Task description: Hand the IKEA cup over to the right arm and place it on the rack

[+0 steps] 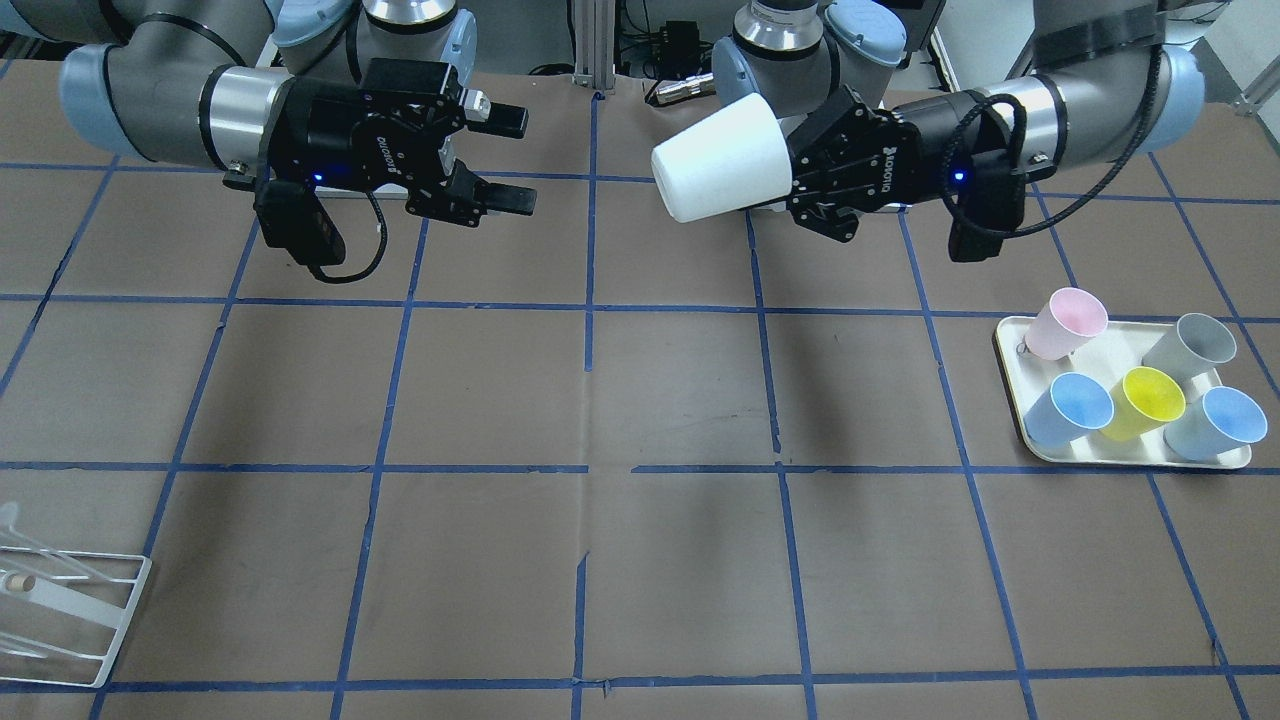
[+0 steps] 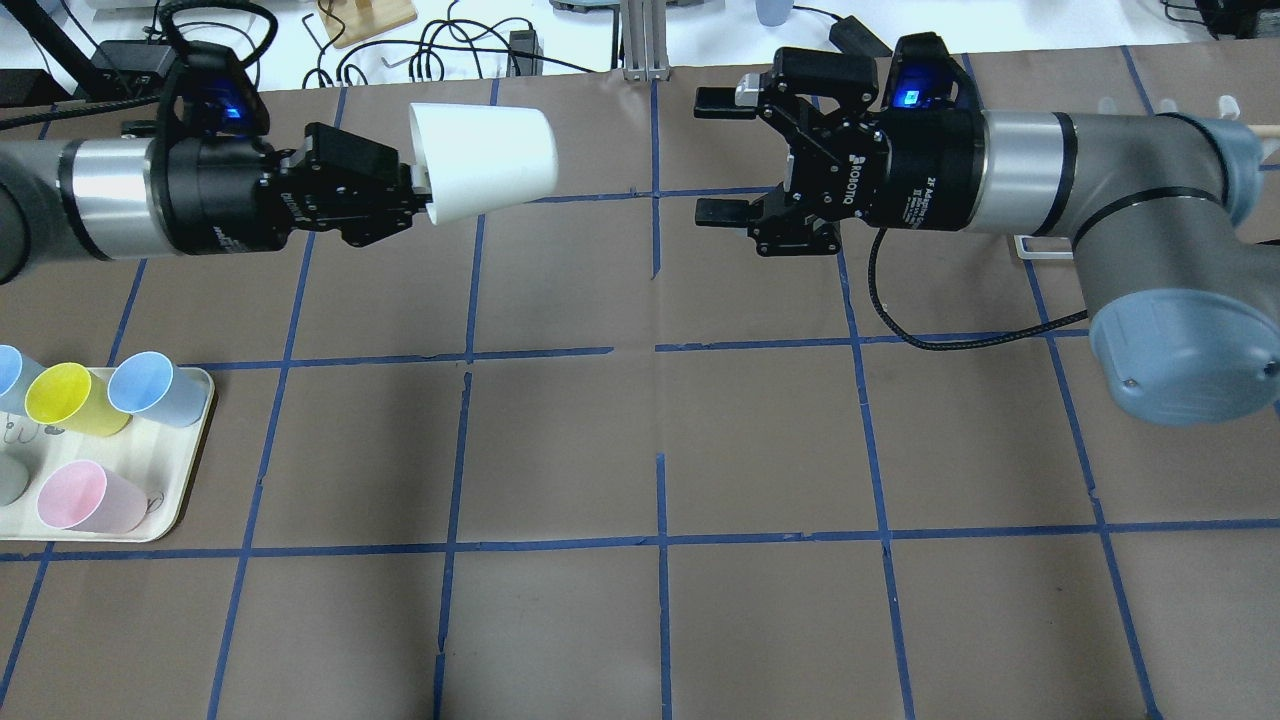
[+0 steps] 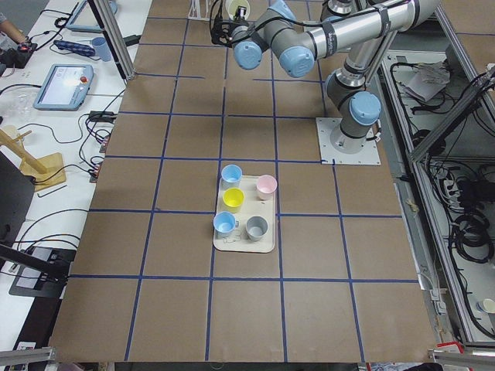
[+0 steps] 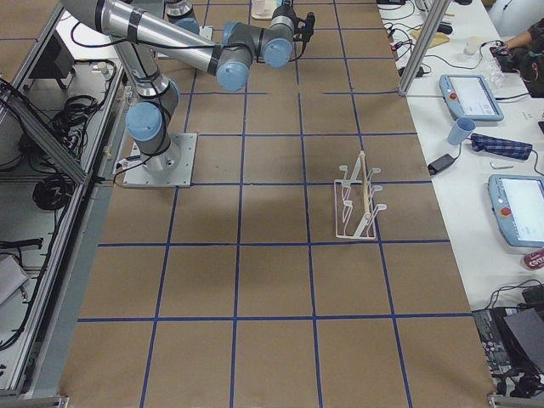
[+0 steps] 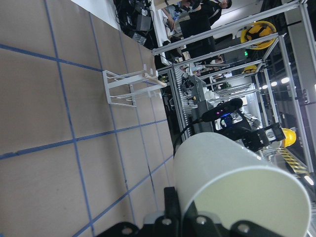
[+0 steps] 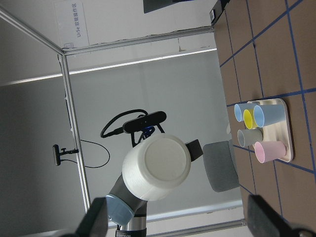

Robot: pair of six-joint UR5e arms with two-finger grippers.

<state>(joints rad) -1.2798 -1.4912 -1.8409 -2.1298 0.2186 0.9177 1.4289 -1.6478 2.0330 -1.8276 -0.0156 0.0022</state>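
The silver-grey, blue-capped right arm (image 2: pixel 1050 170) stretched level above the brown taped table (image 2: pixel 760 450), the white thin-wire rack (image 4: pixel 357 200) well apart. The off-white tapered plastic IKEA cup (image 2: pixel 490 160) hung sideways in mid-air, pinched at its rim by the black left gripper (image 2: pixel 418 192), base toward the wide-open right gripper (image 2: pixel 722 157). I feared a misaligned closing would knock it loose.

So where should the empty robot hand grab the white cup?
Around the narrow closed end of the IKEA cup, coming straight in from the side of the open right tool. The cup lies sideways in the air with its base pointing that way, and the left tool pinches the rim, so the base end is free. It tapers, so a firm squeeze probably helps.
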